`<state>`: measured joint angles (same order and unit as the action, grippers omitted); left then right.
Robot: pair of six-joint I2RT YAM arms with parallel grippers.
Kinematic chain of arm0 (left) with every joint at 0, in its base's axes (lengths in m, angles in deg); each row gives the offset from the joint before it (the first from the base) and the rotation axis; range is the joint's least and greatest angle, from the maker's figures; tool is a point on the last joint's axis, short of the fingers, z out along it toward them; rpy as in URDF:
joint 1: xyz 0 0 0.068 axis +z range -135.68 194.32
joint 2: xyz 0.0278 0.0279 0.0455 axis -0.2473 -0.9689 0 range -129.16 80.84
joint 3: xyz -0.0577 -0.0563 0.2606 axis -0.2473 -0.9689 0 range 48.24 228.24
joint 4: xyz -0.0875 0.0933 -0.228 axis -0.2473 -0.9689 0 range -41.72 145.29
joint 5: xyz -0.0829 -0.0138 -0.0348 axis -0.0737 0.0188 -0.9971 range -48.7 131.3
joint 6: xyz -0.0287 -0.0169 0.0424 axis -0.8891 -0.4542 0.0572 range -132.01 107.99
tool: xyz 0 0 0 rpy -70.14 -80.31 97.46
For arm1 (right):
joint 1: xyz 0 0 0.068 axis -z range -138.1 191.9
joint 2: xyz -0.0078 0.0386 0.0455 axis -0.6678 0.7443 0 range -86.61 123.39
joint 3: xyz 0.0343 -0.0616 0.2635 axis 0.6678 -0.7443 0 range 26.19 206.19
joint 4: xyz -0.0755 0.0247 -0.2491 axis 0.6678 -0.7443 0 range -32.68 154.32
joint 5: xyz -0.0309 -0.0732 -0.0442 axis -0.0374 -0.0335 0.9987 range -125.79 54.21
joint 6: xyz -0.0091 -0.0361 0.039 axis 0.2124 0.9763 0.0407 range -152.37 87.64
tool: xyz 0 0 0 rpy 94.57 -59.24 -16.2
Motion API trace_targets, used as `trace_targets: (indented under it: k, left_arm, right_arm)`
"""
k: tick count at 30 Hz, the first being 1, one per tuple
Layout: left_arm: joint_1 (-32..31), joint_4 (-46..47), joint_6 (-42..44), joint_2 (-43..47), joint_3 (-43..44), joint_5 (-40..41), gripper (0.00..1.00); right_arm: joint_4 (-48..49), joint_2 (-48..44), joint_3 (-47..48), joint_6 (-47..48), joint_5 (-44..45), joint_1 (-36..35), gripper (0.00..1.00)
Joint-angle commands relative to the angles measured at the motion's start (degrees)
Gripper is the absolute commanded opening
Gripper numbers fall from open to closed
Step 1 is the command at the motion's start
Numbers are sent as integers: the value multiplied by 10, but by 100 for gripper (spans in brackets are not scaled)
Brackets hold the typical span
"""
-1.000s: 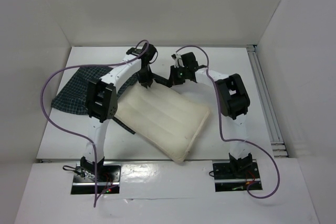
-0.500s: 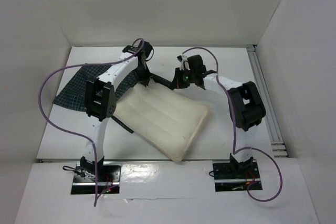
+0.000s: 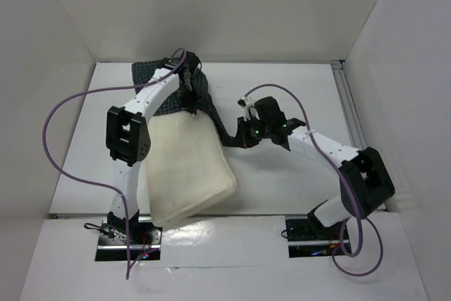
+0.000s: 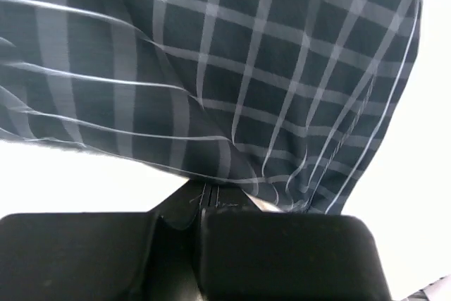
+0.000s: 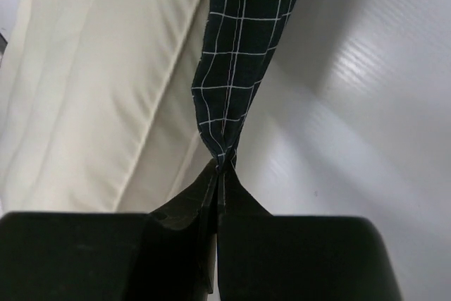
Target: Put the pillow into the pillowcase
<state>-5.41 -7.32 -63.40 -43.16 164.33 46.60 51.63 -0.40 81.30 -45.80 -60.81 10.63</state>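
Note:
The cream pillow (image 3: 187,174) lies lengthwise left of centre, its near end at the table's front edge. The dark checked pillowcase (image 3: 206,99) is bunched over the pillow's far end and stretched between both grippers. My left gripper (image 3: 190,106) is shut on the pillowcase (image 4: 232,75), which fills most of the left wrist view above the closed fingertips (image 4: 211,192). My right gripper (image 3: 237,140) is shut on a twisted corner of the pillowcase (image 5: 243,47), with the pillow (image 5: 91,82) to its left. The pillow's far end is hidden under the fabric.
White walls enclose the table on three sides. A metal rail (image 3: 356,139) runs along the right edge. Purple cables (image 3: 67,167) loop from both arms. The right arm's elbow (image 3: 366,185) sits low near the front right, by its base (image 3: 313,234).
The left gripper has closed on the pillowcase. The pillowcase moved from the table's left to the back centre, over the pillow's far end. The pillow swung lengthwise; the right arm pulled nearer.

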Motion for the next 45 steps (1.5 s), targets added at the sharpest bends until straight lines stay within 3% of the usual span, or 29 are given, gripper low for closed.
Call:
trace_targets:
  k: [1, 7, 8, 9, 12, 13, 15, 17, 21, 24, 26, 28, 32, 34, 35, 42, 45]
  left_arm:
    - [27, 92, -20, 31, 4, 92, 0]
    - [-4, 92, 5, -17, 34, 45, 0]
    - [-9, 92, 22, -17, 34, 39, 0]
    - [-9, 97, 30, -17, 27, 34, 12]
    - [-21, 103, 72, 12, 5, 6, 34]
    - [-26, 103, 84, 20, 5, -1, 52]
    - [-31, 103, 119, 41, -2, -28, 61]
    - [-31, 92, 158, 54, -2, -79, 66]
    - [-31, 33, 212, 75, 60, -192, 66]
    - [-17, 26, 228, 105, 70, -217, 48]
    - [30, 35, 208, 163, 30, -223, 39]
    - [74, 75, 170, 207, -42, -217, 36]
    - [208, 143, 111, 298, -168, -225, 46]
    - [268, 159, 99, 327, -201, -219, 51]
    - [293, 174, 99, 334, -230, -219, 54]
    - [363, 219, 99, 340, -345, -226, 59]
    - [404, 256, 94, 340, -394, -271, 62]
  right_arm:
    - [-108, -62, -44, 2, -21, -1, 0]
    - [-119, -68, -60, -14, 28, -1, 0]
    - [-137, -74, -54, -22, 42, -1, 6]
    - [-148, -74, -47, -22, 69, -1, 22]
    - [-188, -88, -9, -22, 108, -1, 65]
    - [-199, -97, 16, -22, 136, -1, 67]
    - [-234, -102, 47, -22, 175, -1, 77]
    - [-258, -102, 92, -16, 189, -1, 80]
    - [-258, -97, 154, -10, 180, -1, 83]
    - [-264, -77, 178, -3, 175, -22, 83]
    - [-264, -55, 202, 2, 195, -55, 84]
    - [-257, -32, 223, 2, 214, -83, 85]
    - [-245, 62, 353, -6, 269, -171, 93]
    - [-266, 152, 424, -6, 286, -216, 96]
    - [-291, 221, 507, -6, 311, -237, 96]
    - [-353, 488, 876, 5, 299, -273, 100]
    - [-306, 530, 854, -5, 299, -267, 100]
